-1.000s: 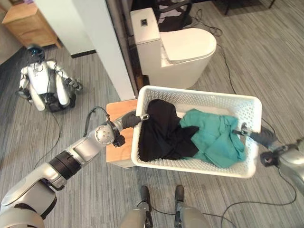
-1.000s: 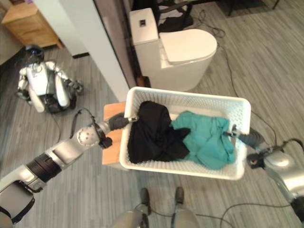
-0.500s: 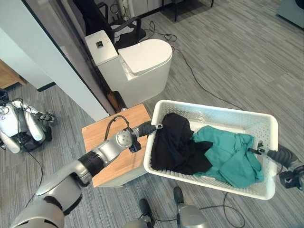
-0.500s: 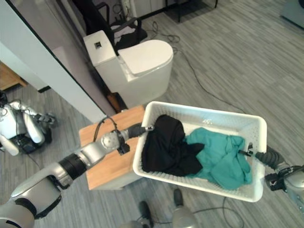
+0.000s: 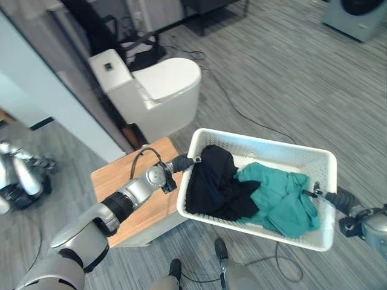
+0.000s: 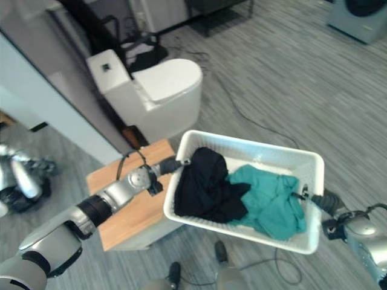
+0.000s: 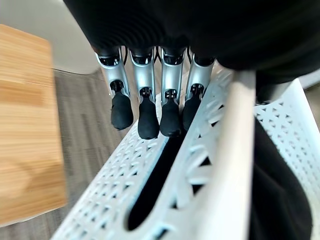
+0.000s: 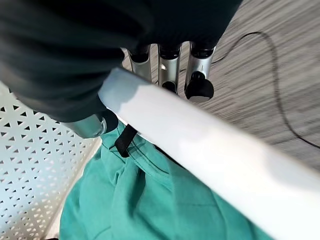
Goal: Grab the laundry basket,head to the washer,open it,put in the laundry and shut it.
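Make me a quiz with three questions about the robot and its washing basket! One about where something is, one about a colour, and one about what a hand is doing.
1. Where does the black garment lie in the laundry basket?
A. At the robot's left end
B. At its right end
C. Under the basket

2. What colour is the other garment?
A. Red
B. Yellow
C. Teal green

3. What is the left hand doing?
A. Hanging free
B. Gripping the basket's rim
C. Lifting the black garment

Answers: 1 A, it lies nearest the left hand. 2 C, it shows teal beside the black. 3 B, its fingers curl over the rim.
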Controlling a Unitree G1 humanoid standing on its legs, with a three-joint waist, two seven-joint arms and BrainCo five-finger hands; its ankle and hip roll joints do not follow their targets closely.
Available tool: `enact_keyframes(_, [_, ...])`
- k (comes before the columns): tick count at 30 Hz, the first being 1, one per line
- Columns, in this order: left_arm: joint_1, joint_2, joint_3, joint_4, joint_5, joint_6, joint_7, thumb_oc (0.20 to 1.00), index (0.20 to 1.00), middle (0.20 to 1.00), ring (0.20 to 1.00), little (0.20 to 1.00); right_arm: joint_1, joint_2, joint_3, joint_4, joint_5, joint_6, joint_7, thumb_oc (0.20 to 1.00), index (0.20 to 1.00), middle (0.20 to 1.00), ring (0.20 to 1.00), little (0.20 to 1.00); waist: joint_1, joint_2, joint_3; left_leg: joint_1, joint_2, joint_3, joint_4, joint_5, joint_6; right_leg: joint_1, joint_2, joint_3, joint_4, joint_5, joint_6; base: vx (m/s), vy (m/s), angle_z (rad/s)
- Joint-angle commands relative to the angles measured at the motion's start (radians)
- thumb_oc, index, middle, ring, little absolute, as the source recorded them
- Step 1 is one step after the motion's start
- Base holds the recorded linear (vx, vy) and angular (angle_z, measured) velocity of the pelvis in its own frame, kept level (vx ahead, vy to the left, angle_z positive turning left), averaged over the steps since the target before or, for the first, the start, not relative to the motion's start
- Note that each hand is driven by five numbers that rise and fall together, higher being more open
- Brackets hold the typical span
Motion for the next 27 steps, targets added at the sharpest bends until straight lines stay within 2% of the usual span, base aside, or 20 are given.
enact_keyframes(1, [-0.038, -0.008, 0.096, 0.066, 0.022, -0.058, 0.026, 0.2, 0.2, 0.2, 0.2, 0.2, -0.077, 0.017, -0.014, -0.092, 0.118, -0.11, 0.135, 0.2, 0.2, 0.2, 0.2, 0.2, 0.049, -0.02, 0.002, -0.004, -0.04, 0.016, 0.077, -0.129, 0.022, -0.08, -0.081, -0.057, -0.027, 0.03, 0.105, -0.29, 0.42, -1.45])
enact_keyframes(3, [-0.024, 0.0, 0.104, 0.084, 0.033, -0.058, 0.028, 0.2, 0.2, 0.2, 0.2, 0.2, -0.098, 0.056, 0.004, -0.068, 0.093, -0.102, 0.13, 0.2, 0.2, 0.2, 0.2, 0.2, 0.056, -0.019, 0.016, 0.005, -0.063, 0.075, 0.053, -0.122, 0.045, -0.111, -0.098, -0.055, -0.021, 0.049, 0.127, -0.19, 0.256, -2.16])
enact_keyframes(5, [-0.011, 0.014, 0.12, 0.096, 0.04, -0.058, 0.033, 0.2, 0.2, 0.2, 0.2, 0.2, -0.128, 0.098, 0.026, -0.042, 0.077, -0.096, 0.126, 0.2, 0.2, 0.2, 0.2, 0.2, 0.069, -0.013, 0.038, 0.008, -0.064, 0.128, 0.044, -0.114, 0.059, -0.134, -0.123, -0.123, 0.022, 0.034, 0.132, -0.21, 0.117, -1.15])
enact_keyframes(7, [-0.001, 0.045, 0.135, 0.087, 0.034, -0.056, 0.038, 0.2, 0.2, 0.2, 0.2, 0.2, -0.153, 0.133, 0.043, -0.014, 0.061, -0.095, 0.12, 0.2, 0.2, 0.2, 0.2, 0.2, 0.089, 0.005, 0.043, -0.002, -0.052, 0.169, 0.032, -0.091, 0.066, -0.128, -0.167, -0.247, 0.085, -0.015, 0.097, -0.24, 0.045, -1.1])
enact_keyframes(9, [0.012, 0.075, 0.139, 0.062, 0.022, -0.057, 0.036, 0.2, 0.2, 0.2, 0.2, 0.2, -0.157, 0.153, 0.055, 0.001, 0.05, -0.089, 0.128, 0.2, 0.2, 0.2, 0.2, 0.2, 0.102, 0.02, 0.038, -0.004, -0.039, 0.196, 0.018, -0.072, 0.069, -0.102, -0.186, -0.307, 0.149, -0.052, 0.072, -0.2, 0.019, -0.81])
enact_keyframes(10, [0.039, 0.095, 0.148, 0.04, 0.006, -0.055, 0.032, 0.2, 0.2, 0.2, 0.2, 0.2, -0.172, 0.165, 0.082, 0.021, 0.041, -0.092, 0.136, 0.2, 0.2, 0.2, 0.2, 0.2, 0.128, 0.026, 0.024, -0.014, -0.029, 0.219, 0.01, -0.052, 0.071, -0.069, -0.2, -0.359, 0.204, -0.088, 0.057, -0.15, -0.011, -0.81])
enact_keyframes(11, [0.039, 0.095, 0.148, 0.039, 0.006, -0.055, 0.032, 0.2, 0.2, 0.2, 0.2, 0.2, -0.173, 0.166, 0.083, 0.022, 0.041, -0.092, 0.136, 0.2, 0.2, 0.2, 0.2, 0.2, 0.127, 0.025, 0.022, -0.017, -0.03, 0.219, 0.01, -0.05, 0.071, -0.071, -0.201, -0.358, 0.202, -0.087, 0.057, -0.15, -0.055, -0.99])
enact_keyframes(13, [0.077, 0.12, 0.176, 0.007, -0.014, -0.052, 0.029, 0.2, 0.2, 0.2, 0.2, 0.2, -0.199, 0.182, 0.122, 0.044, 0.026, -0.085, 0.147, 0.2, 0.2, 0.2, 0.2, 0.2, 0.164, 0.021, 0.002, -0.022, -0.017, 0.244, -0.003, -0.035, 0.069, -0.022, -0.213, -0.422, 0.231, -0.124, 0.045, -0.08, -0.092, -0.5])
enact_keyframes(14, [0.095, 0.129, 0.186, -0.001, -0.02, -0.051, 0.024, 0.2, 0.2, 0.2, 0.2, 0.2, -0.209, 0.188, 0.135, 0.044, 0.02, -0.085, 0.154, 0.2, 0.2, 0.2, 0.2, 0.2, 0.183, 0.011, -0.01, -0.024, -0.015, 0.262, -0.007, -0.032, 0.064, 0.014, -0.218, -0.452, 0.206, -0.131, 0.046, -0.08, -0.169, -0.32])
enact_keyframes(15, [0.121, 0.135, 0.211, -0.003, -0.032, -0.056, 0.025, 0.2, 0.2, 0.2, 0.2, 0.2, -0.239, 0.194, 0.162, 0.062, 0.009, -0.087, 0.156, 0.2, 0.2, 0.2, 0.2, 0.2, 0.206, -0.003, -0.018, -0.029, -0.008, 0.291, -0.002, -0.029, 0.053, 0.054, -0.234, -0.494, 0.151, -0.111, 0.057, -0.07, -0.233, -0.78])
enact_keyframes(16, [0.136, 0.138, 0.214, -0.007, -0.033, -0.053, 0.017, 0.2, 0.2, 0.2, 0.2, 0.2, -0.244, 0.208, 0.175, 0.073, 0.006, -0.083, 0.156, 0.2, 0.2, 0.2, 0.2, 0.2, 0.224, -0.016, -0.033, -0.032, -0.002, 0.311, -0.007, -0.023, 0.046, 0.076, -0.226, -0.503, 0.11, -0.104, 0.062, -0.05, -0.182, -1.14])
enact_keyframes(17, [0.136, 0.138, 0.214, -0.007, -0.033, -0.053, 0.017, 0.2, 0.2, 0.2, 0.2, 0.2, -0.244, 0.208, 0.175, 0.073, 0.006, -0.083, 0.156, 0.2, 0.2, 0.2, 0.2, 0.2, 0.224, -0.016, -0.033, -0.032, -0.002, 0.311, -0.007, -0.023, 0.046, 0.076, -0.226, -0.503, 0.11, -0.104, 0.062, -0.01, -0.302, -1.04])
enact_keyframes(19, [0.154, 0.107, 0.226, 0.007, -0.034, -0.055, 0.024, 0.2, 0.2, 0.2, 0.2, 0.2, -0.254, 0.239, 0.203, 0.094, -0.006, -0.087, 0.149, 0.2, 0.2, 0.2, 0.2, 0.2, 0.233, -0.035, -0.053, -0.031, 0.028, 0.324, -0.03, 0.001, 0.026, 0.099, -0.19, -0.474, 0.042, -0.098, 0.061, 0.01, -0.304, -0.22])
enact_keyframes(21, [0.136, 0.081, 0.217, 0.035, -0.03, -0.057, 0.033, 0.2, 0.2, 0.2, 0.2, 0.2, -0.25, 0.237, 0.203, 0.084, 0.0, -0.095, 0.143, 0.2, 0.2, 0.2, 0.2, 0.2, 0.222, -0.042, -0.052, -0.042, 0.047, 0.296, -0.047, 0.039, 0.006, 0.111, -0.163, -0.467, 0.025, -0.117, 0.047, -0.02, -0.283, -0.01])
enact_keyframes(24, [0.087, 0.034, 0.188, 0.063, -0.001, -0.052, 0.037, 0.2, 0.2, 0.2, 0.2, 0.2, -0.198, 0.206, 0.16, 0.051, 0.025, -0.112, 0.126, 0.2, 0.2, 0.2, 0.2, 0.2, 0.199, -0.042, -0.044, -0.063, 0.094, 0.238, -0.066, 0.093, -0.035, 0.129, -0.115, -0.517, 0.015, -0.155, 0.017, -0.04, -0.332, 0.31])
enact_keyframes(27, [0.076, 0.024, 0.185, 0.064, 0.004, -0.047, 0.036, 0.2, 0.2, 0.2, 0.2, 0.2, -0.173, 0.195, 0.139, 0.037, 0.038, -0.115, 0.125, 0.2, 0.2, 0.2, 0.2, 0.2, 0.19, -0.042, -0.039, -0.063, 0.119, 0.227, -0.064, 0.107, -0.046, 0.142, -0.087, -0.524, 0.011, -0.171, 0.002, -0.01, -0.224, 0.57])
